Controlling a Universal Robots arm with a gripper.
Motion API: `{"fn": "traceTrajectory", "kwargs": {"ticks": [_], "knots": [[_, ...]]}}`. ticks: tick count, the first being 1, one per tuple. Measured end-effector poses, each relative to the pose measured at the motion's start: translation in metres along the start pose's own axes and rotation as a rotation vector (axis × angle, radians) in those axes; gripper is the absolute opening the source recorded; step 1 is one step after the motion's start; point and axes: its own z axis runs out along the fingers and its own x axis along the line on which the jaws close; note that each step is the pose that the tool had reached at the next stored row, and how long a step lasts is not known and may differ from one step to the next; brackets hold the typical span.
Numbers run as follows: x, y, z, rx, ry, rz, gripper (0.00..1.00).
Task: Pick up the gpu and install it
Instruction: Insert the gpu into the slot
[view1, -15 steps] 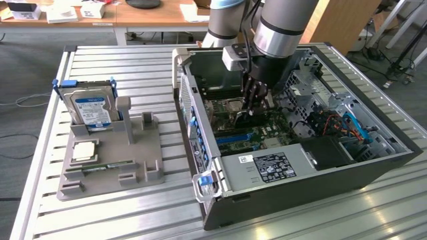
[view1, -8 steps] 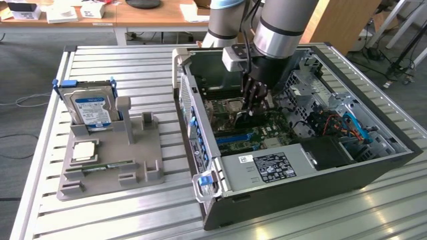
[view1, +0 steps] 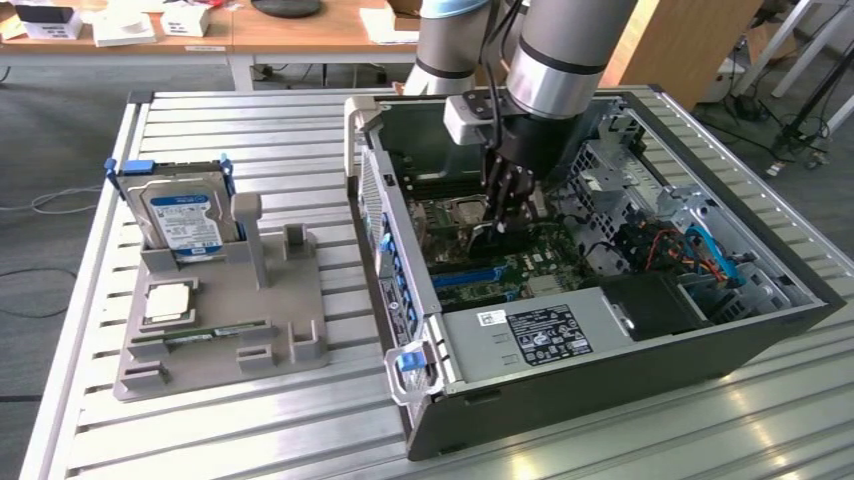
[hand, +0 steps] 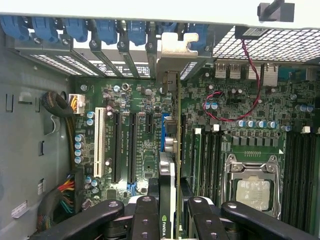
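One gripper (view1: 497, 222), jaws clamped on the gpu (hand: 167, 175), holds the card edge-on over the motherboard (hand: 240, 100) inside the computer case (view1: 601, 375).

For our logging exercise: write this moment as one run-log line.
phase: install | gripper: shut on gpu | place: inside computer case, over motherboard | card: edge-on | seated: cannot tell

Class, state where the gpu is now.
Wrist view: the gpu is held edge-on in the gripper, inside the case, over the motherboard, between the black slots and the CPU socket.
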Motion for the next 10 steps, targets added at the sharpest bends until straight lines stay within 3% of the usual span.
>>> {"fn": "traceTrajectory", "kwargs": {"ticks": [10], "knots": [[-0.0001,0.0013,0.0002,0.0001,-0.0002,0.000,0.27]]}}
